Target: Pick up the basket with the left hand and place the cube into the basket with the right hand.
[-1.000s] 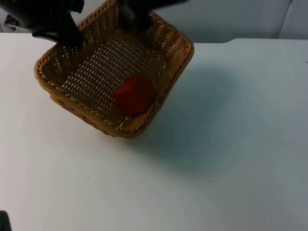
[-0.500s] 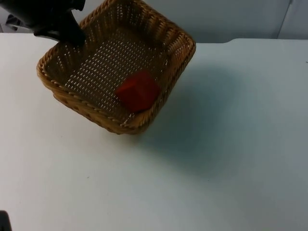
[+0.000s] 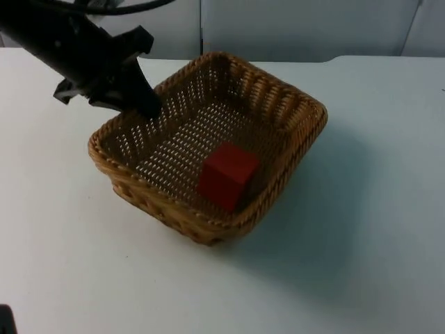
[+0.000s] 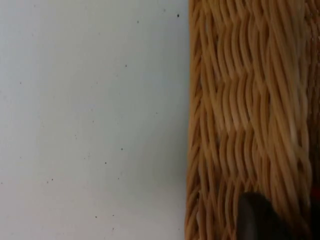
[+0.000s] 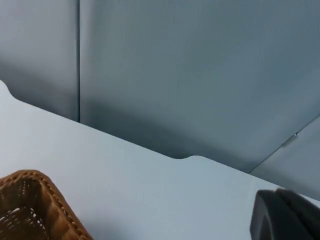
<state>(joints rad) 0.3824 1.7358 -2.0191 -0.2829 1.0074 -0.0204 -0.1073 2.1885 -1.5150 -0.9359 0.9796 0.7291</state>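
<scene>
A woven tan basket sits near the middle of the top view, casting a shadow on the table to its right. A red cube lies inside it, close to the front-right wall. My left gripper is shut on the basket's back-left rim, its arm coming in from the upper left. In the left wrist view the basket's woven wall runs beside one black fingertip. The right wrist view has a corner of the basket and a black fingertip of my right gripper, which is away from the basket.
White table stretches wide to the right and front of the basket. The grey partition wall closes off the table's far edge. A small dark object shows at the front-left corner.
The left gripper has carried the basket to the right and toward the front, with the cube inside. The right arm, earlier over the basket's back rim, has left the top view.
</scene>
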